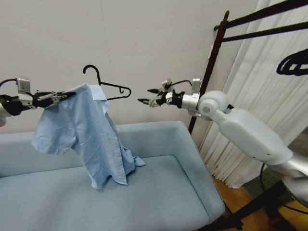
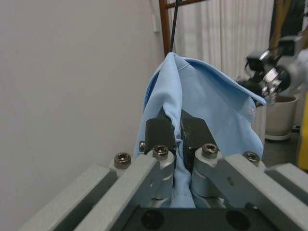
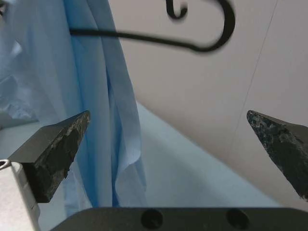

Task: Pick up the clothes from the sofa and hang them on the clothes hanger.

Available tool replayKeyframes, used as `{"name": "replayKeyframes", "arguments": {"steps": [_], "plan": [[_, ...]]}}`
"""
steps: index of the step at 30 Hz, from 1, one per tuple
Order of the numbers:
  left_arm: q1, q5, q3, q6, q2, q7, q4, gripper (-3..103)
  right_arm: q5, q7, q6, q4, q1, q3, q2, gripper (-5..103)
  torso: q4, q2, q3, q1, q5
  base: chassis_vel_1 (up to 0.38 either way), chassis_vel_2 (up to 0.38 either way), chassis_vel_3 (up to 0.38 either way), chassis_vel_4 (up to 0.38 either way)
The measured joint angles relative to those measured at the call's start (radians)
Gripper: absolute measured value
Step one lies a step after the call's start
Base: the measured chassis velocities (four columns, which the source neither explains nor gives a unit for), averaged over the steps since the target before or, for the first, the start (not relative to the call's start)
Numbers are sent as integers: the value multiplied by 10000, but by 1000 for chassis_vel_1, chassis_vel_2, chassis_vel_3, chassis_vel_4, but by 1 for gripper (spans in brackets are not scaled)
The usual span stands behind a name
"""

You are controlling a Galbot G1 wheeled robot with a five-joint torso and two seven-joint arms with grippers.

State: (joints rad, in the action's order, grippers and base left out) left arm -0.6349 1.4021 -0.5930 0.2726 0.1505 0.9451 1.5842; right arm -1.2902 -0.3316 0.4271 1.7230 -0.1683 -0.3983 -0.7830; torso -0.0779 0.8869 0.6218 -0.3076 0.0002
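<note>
Shirt (image 2: pixel 211 110) pinched between left fingers (image 2: pixel 161 134).

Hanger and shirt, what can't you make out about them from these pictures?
One hanger arm: head view, hidden inside the shirt.
Its hook: right wrist view, cut off by the picture's edge, beyond the open right gripper.
Grip: left wrist view, cloth hides whether the left gripper, shut on the shirt, also pinches the hanger.
</note>
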Motion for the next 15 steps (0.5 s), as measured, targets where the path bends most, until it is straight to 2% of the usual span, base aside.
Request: {"name": "replayKeyframes", "arguments": {"steps": [2,5,6,10,12,15], "plan": [[66,214,0,0,12,100,-6,3,-214,152,22,-33,119,-30,-100,100,0,0,0,0,0,0,0,0,0],[152,996,22,-3,28,582,-76,3,-936,609,122,-234,456,-42,-626,100,2,0,0,0,1,0,0,0,0],[152,996,22,-3,28,582,-76,3,-936,609,122,-234,456,-42,-626,100,2,0,0,0,1,0,0,0,0],[85,1500,89,51,293,1328,-324,3,-1554,1152,257,-240,749,-33,-1198,100,5,0,0,0,-3,0,0,0,0],[71,1677,152,132,501,1739,-502,3,-1680,1283,268,-156,812,-96,-1312,100,1,0,0,0,-4,0,0,0,0],[135,1889,243,257,718,2041,-653,3,-1914,1467,288,-54,870,-136,-1427,100,-2,0,0,0,-5,0,0,0,0]]}}
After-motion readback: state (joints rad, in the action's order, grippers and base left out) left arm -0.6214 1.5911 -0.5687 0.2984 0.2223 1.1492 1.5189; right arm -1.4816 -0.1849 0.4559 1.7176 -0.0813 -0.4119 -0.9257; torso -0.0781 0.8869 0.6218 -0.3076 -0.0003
